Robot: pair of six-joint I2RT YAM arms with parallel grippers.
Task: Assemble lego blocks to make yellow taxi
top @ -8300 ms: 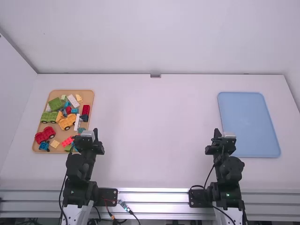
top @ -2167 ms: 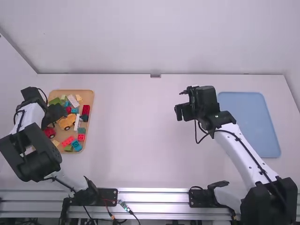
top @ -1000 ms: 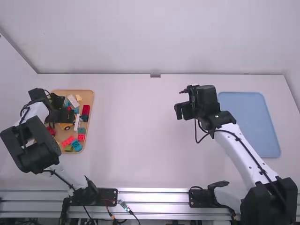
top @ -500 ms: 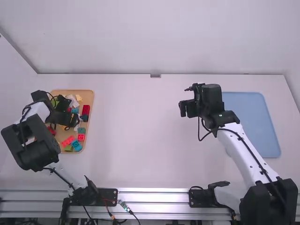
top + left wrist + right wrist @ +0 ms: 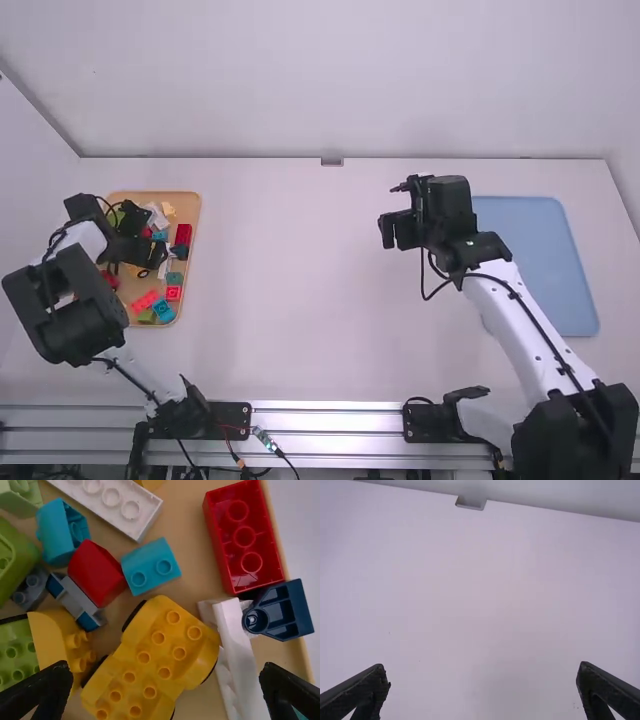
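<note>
"While the left gripper [image 5: 165,666] hangs over the tray [image 5: 192,565], has it got anything?"

"Nothing. Its fingers stand wide apart above the yellow car [image 5: 155,655], near the tray's middle."

"And the right gripper [image 5: 482,666]?"

"Spread wide and empty too, over the tabletop [image 5: 300,300], off the left edge of the blue tray [image 5: 530,260]."

"So picking the car is the step?"

"I'd judge so. It lies askew to the line between the fingers, so turn the wrist until they face its long sides, then go straight down and close low on the body."

"Any snags?"

"The white piece [image 5: 235,645] sits just beside it, towards the tray's right edge, with the teal block [image 5: 151,566] near. A fingertip landing there could shove the car, so open only as wide as needed."
</note>
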